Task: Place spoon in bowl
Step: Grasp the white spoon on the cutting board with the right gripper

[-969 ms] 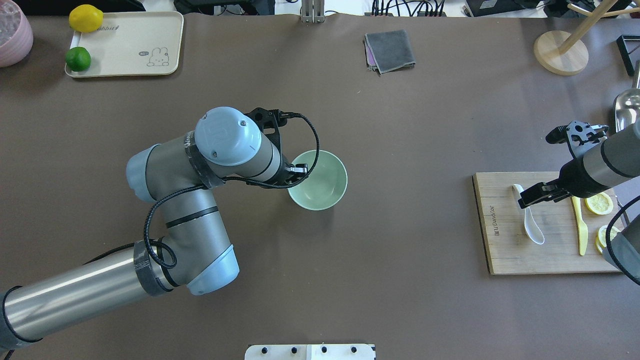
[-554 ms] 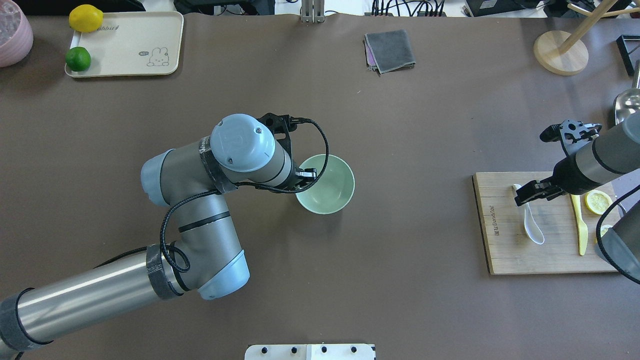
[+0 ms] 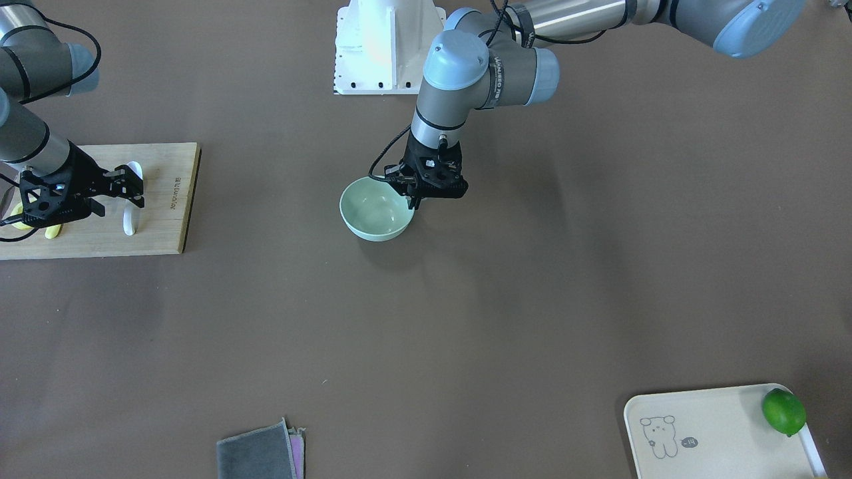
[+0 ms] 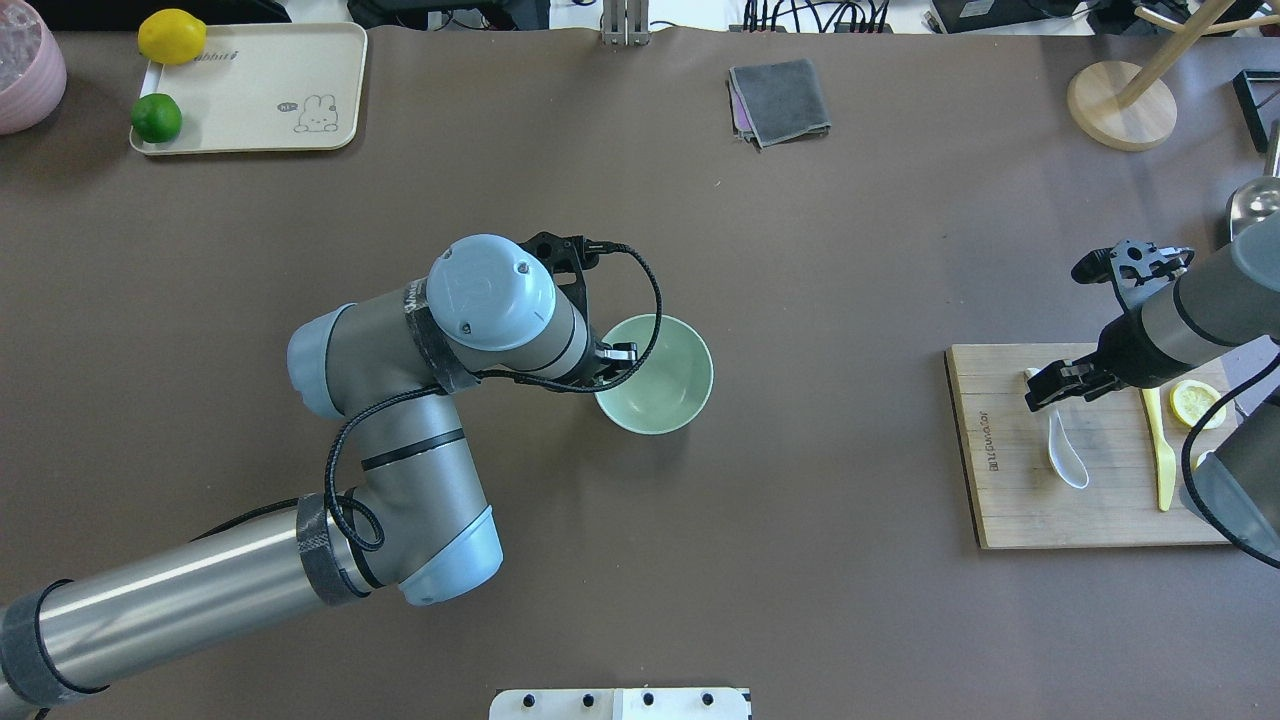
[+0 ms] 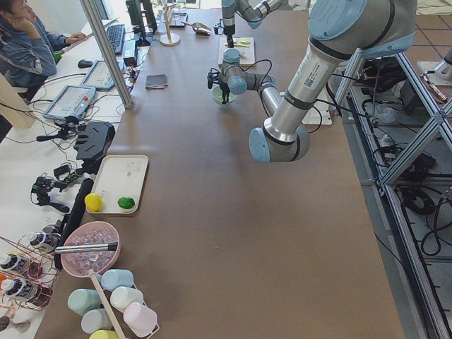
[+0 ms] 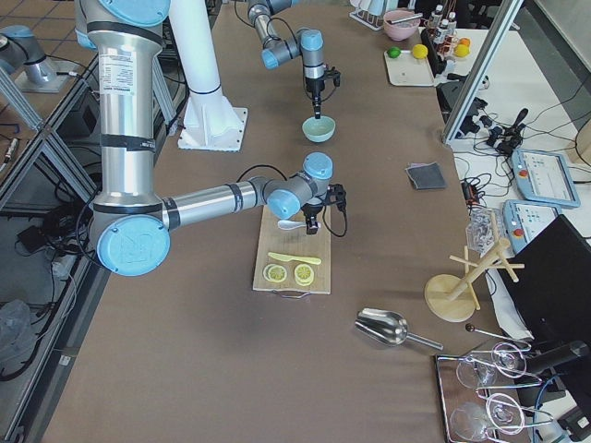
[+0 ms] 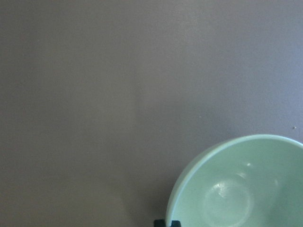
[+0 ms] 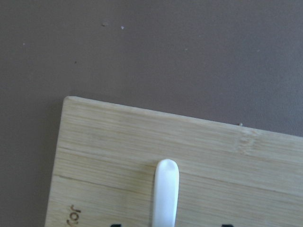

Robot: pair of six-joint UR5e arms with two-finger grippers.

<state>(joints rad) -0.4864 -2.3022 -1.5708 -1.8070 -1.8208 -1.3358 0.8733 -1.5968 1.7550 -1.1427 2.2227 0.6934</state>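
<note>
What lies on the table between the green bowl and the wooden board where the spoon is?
Nothing. In the overhead view, the brown table between the bowl and the board is bare.

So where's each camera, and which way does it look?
Front-facing: across the table, facing the robot; both arms, left gripper at the bowl.
Overhead: behind the robot, looking down; both arms, right gripper at the spoon.
Exterior left: table's end, looking along it; left arm nearest.
Exterior right: opposite end; right arm nearest.
Left wrist: looks down at the bowl's rim; both fingertips show.
Right wrist: looks down at the spoon's handle on the cutting board; hardly any gripper.
Shared: front-facing and overhead both show the bowl, mirrored.
</note>
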